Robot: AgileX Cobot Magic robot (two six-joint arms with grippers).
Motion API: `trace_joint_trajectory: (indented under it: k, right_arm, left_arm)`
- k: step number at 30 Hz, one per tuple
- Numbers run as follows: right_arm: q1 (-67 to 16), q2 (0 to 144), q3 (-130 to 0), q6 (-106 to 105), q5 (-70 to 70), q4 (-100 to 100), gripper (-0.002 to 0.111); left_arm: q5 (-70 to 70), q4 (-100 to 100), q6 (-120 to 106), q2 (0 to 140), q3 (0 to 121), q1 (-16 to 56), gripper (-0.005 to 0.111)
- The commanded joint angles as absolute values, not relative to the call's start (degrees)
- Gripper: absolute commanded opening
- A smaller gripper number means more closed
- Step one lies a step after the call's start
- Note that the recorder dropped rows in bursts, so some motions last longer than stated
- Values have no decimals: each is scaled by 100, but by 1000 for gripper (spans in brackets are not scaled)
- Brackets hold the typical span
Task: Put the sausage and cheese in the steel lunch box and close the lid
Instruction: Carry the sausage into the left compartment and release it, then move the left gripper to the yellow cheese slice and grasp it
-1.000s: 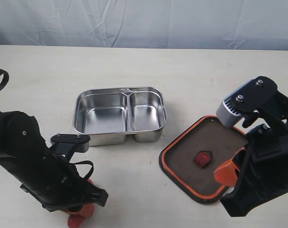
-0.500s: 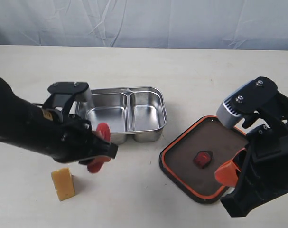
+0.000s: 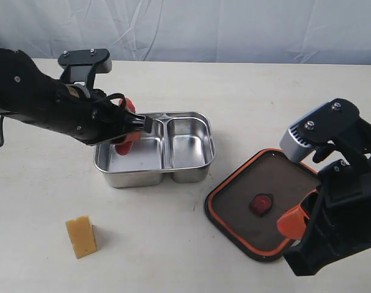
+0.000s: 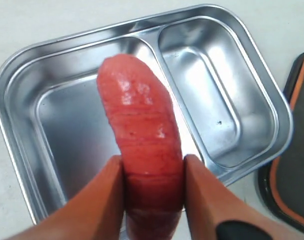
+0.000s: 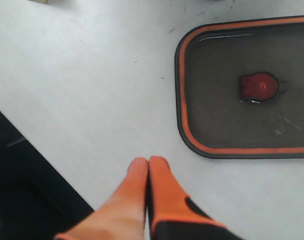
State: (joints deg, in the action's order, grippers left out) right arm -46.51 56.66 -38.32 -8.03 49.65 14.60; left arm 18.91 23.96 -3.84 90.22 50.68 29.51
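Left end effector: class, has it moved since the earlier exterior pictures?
Yes. Holding the sausage, the left end effector moved from in front of the steel lunch box to over its larger compartment.

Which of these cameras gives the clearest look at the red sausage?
The left wrist view: the sausage fills the frame, pinched in the left gripper over the steel lunch box. The exterior view shows only a small, partly hidden red bit; the right wrist view shows none.
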Motion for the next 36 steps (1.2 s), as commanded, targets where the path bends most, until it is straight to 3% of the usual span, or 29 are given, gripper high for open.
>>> trace_joint_trajectory:
  k: [1, 6, 11, 17, 21, 23, 25, 26, 31, 36]
  right_arm:
    - [-4685, 5631, -3807, -770, 4965, 1419, 0]
    - [-4685, 5631, -3807, -682, 4999, 1419, 0]
    - [-4685, 5631, -3807, -620, 5229, 1419, 0]
    - [-4685, 5631, -3807, -540, 5349, 1419, 0]
    - [-4685, 5631, -3807, -431, 5411, 1430, 0]
    - [-4685, 5631, -3807, -431, 5466, 1456, 0]
    - [-4685, 5631, -3807, -352, 5531, 1477, 0]
    - [-4685, 5631, -3807, -279, 5556, 1479, 0]
    - [-4685, 5631, -3807, -140, 5595, 1501, 0]
    - [-4685, 5631, -3807, -140, 5531, 1480, 0]
  left_arm:
    - [2025, 2086, -359, 9359, 5370, 2927, 2]
    - [1911, 2045, -359, 9549, 5566, 2927, 18]
    - [1956, 1954, -359, 9570, 5707, 2927, 45]
    - [2050, 1939, -359, 9570, 5784, 2927, 54]
    - [2333, 1812, -348, 9547, 5784, 2927, 49]
    - [2662, 1622, -289, 9489, 5784, 2927, 32]
    - [3070, 1187, -42, 9370, 5771, 2927, 6]
    - [3239, 987, 34, 9306, 5728, 2927, 1]
    - [3963, 543, 133, 8554, 5224, 2927, 0]
    - [4426, 728, 156, 6800, 4136, 2927, 0]
